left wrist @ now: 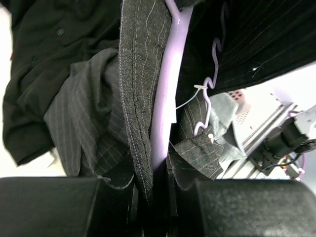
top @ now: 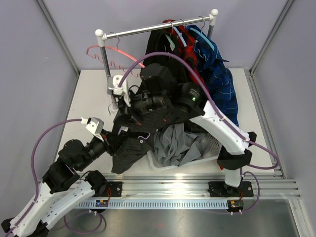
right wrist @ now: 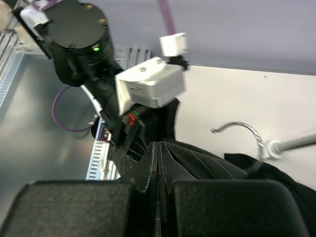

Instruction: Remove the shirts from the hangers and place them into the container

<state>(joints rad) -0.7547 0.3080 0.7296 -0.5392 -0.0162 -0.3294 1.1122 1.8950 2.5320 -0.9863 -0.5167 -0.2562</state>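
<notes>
The black pinstriped shirt is off the rail and stretched between both arms above the table. My left gripper is shut on its collar seam together with the purple hanger still inside it. My right gripper is shut on a fold of the same black shirt, and the hanger's metal hook pokes out beside it. A grey shirt lies crumpled in the white container. The red plaid shirt and blue plaid shirt hang on the rail.
The white-and-steel rail crosses the back of the table, with an empty pink hanger on its left end. Its left post stands close behind my right gripper. Grey booth walls enclose the table.
</notes>
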